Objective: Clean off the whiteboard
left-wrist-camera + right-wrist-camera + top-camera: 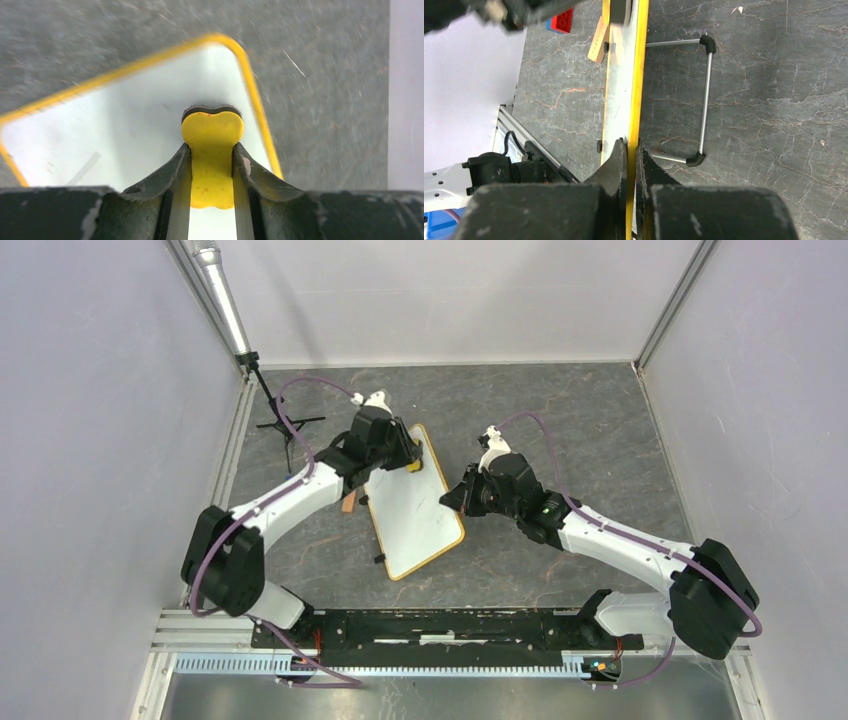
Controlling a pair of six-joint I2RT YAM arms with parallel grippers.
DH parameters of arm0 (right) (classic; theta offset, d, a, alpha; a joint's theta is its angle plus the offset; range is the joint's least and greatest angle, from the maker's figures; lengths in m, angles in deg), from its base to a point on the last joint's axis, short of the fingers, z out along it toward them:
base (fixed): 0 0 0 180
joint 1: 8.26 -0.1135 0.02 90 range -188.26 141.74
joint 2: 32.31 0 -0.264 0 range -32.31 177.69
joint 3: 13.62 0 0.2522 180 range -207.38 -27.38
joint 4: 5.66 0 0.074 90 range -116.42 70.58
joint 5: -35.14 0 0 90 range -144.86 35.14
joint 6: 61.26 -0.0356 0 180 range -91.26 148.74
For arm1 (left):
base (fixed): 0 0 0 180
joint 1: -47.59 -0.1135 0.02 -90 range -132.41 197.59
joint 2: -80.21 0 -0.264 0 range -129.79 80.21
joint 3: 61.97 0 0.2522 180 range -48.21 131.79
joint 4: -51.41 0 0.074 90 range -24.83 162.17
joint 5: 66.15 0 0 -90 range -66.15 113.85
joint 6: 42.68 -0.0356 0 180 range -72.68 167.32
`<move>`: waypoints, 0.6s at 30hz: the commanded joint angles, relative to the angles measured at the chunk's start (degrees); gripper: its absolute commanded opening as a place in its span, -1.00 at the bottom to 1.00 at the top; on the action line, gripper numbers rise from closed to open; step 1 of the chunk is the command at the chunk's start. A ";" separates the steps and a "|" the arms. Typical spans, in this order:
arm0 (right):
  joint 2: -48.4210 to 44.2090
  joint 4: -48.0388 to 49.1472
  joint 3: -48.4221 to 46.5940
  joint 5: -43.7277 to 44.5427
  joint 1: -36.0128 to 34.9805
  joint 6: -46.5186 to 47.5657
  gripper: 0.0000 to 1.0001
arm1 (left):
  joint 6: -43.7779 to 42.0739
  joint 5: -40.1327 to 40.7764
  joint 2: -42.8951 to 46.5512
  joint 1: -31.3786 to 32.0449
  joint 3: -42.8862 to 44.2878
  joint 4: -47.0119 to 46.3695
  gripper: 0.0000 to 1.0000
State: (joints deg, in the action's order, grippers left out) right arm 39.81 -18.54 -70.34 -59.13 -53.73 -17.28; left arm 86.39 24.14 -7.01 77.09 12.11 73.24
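Observation:
The whiteboard (420, 515) has a yellow-orange frame and lies slanted in the middle of the table; its face looks blank. My left gripper (408, 461) is at the board's far corner, shut on a yellow eraser (414, 466). In the left wrist view the eraser (212, 135) rests on the white face (125, 125), between my gripper's (212, 155) jaws; a faint grey streak (84, 168) shows at the lower left. My right gripper (456, 498) is shut on the board's right frame edge. The right wrist view shows that gripper (632, 146) pinching the yellow frame (640, 75).
A small black tripod (285, 425) stands at the back left. A wooden block (349, 502) lies by the board's left edge, also in the right wrist view (597, 45), near a red and blue brick (561, 22). A wire stand (707, 100) sits behind the board.

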 commanded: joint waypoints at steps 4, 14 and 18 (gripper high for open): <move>0.53 2.72 -1.67 -5.75 -1.90 4.57 -1.00 | 0.66 6.77 6.61 14.38 -3.35 3.71 -0.65; 0.33 1.31 -2.77 -5.15 -2.40 4.87 -1.00 | -1.74 3.26 0.25 7.39 1.41 2.12 -0.65; 0.29 1.22 -2.80 -4.90 -2.42 4.97 -1.00 | -1.37 0.38 -3.78 1.17 2.66 -0.71 -0.66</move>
State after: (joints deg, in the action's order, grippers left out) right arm 39.88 -18.67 -70.45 -58.59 -53.88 -16.87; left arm 86.30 26.46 -4.82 83.73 13.55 74.64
